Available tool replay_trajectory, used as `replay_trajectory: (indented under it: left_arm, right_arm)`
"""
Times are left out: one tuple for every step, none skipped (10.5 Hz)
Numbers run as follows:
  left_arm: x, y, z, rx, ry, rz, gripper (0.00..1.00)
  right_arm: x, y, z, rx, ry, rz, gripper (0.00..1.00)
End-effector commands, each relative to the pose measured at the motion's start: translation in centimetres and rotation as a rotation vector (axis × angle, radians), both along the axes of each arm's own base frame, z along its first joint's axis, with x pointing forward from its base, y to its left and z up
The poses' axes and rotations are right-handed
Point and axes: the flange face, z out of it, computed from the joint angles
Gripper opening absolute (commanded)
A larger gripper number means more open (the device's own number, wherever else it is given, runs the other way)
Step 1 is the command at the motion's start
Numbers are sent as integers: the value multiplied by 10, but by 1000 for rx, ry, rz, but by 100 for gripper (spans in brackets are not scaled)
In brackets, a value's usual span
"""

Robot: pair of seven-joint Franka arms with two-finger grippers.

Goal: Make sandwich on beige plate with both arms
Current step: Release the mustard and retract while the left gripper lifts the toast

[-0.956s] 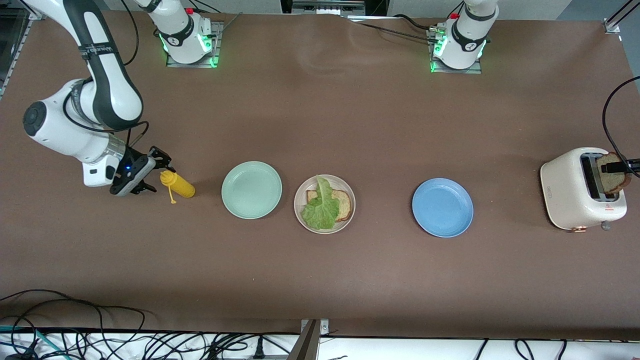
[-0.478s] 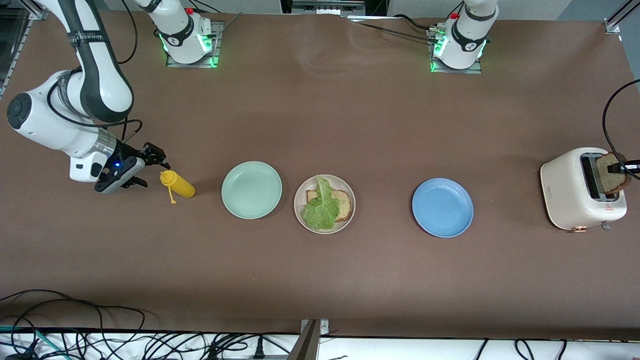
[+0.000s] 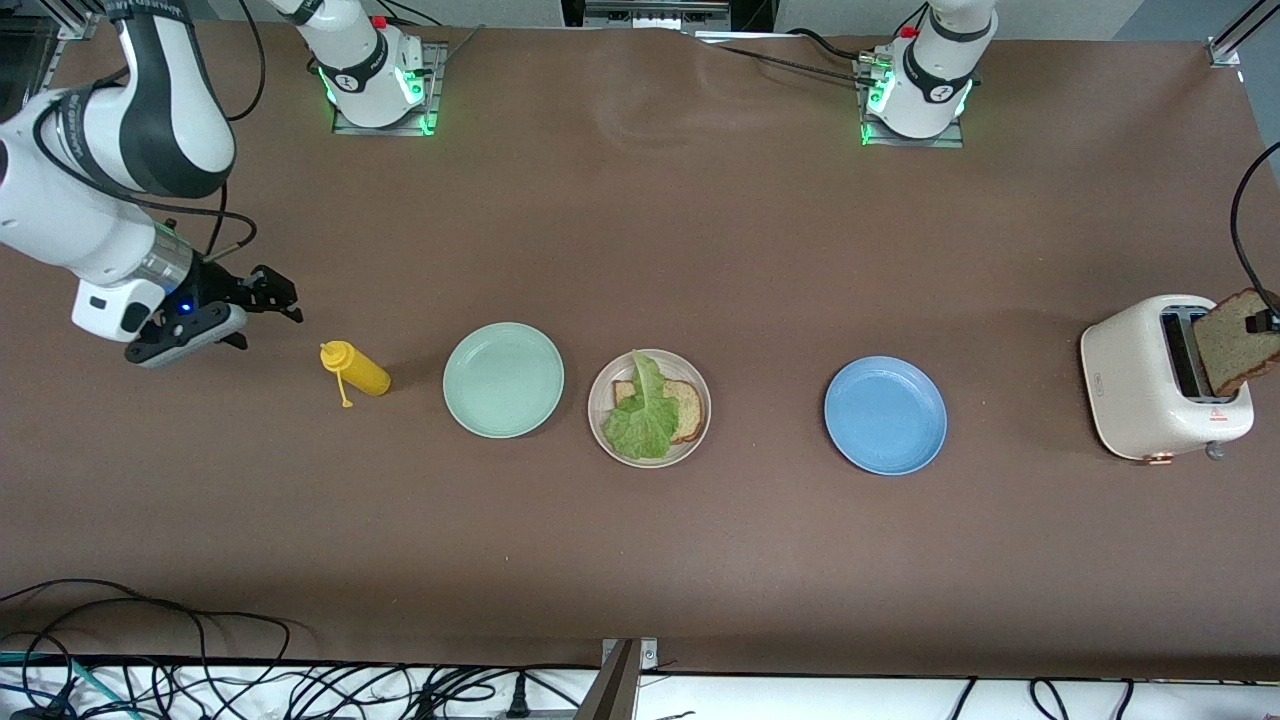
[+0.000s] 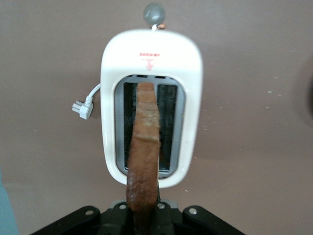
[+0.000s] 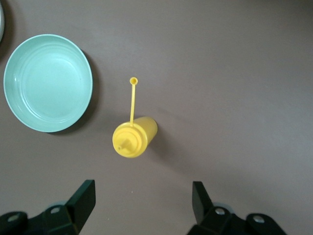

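The left gripper [image 4: 145,218] is clamped on the upper edge of a square brown bread slice with darker crust [image 3: 1236,340], which is held on edge, lifted over the slot of the cream-white two-slot toaster [image 3: 1160,380] standing at the left arm's end of the brown table [image 3: 700,250]. The right gripper [image 5: 142,203] is held with its black fingers [image 5: 82,198] spread wide and nothing between them, up over the right arm's end of the table, above a small yellow squeeze bottle [image 3: 355,370] standing upright with its cap hanging on a tether (the bottle is untouched). The round, shallow pale beige plate [image 3: 700,432] sits near the middle of the table, well apart from both grippers, between a round mint-green plate [image 3: 503,379] toward the right arm's end and a round blue plate [image 3: 885,415] toward the left arm's end. On the beige plate a second brown bread slice [image 3: 685,408] lies flat, largely covered by a ruffled green lettuce leaf [image 3: 642,412] that reaches to the plate's rim; no slice lies on top of the leaf.
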Motion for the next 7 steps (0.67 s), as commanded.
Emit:
replay_trajectory:
  left_arm:
    - [3, -33, 53, -34, -3, -46, 0]
    - [7, -54, 67, -56, 5, -77, 0]
    - [10, -75, 71, -79, 19, -112, 0]
    - [14, -104, 73, -117, 33, -157, 0]
    - [15, -125, 74, -180, 44, -181, 0]
    - [17, -147, 76, -262, 36, -197, 0]
    - [21, -178, 75, -341, 29, -236, 0]
  right_arm:
    - [-14, 2, 36, -50, 23, -138, 87]
    - [-15, 10, 51, -80, 56, -181, 88]
    - [-16, 15, 74, -122, 94, -193, 88]
    - [-16, 15, 100, -135, 119, -200, 89]
    - [-17, 15, 127, -137, 137, -202, 89]
    - [-18, 11, 150, -141, 147, -206, 100]
    - [-17, 4, 164, -169, 142, -203, 100]
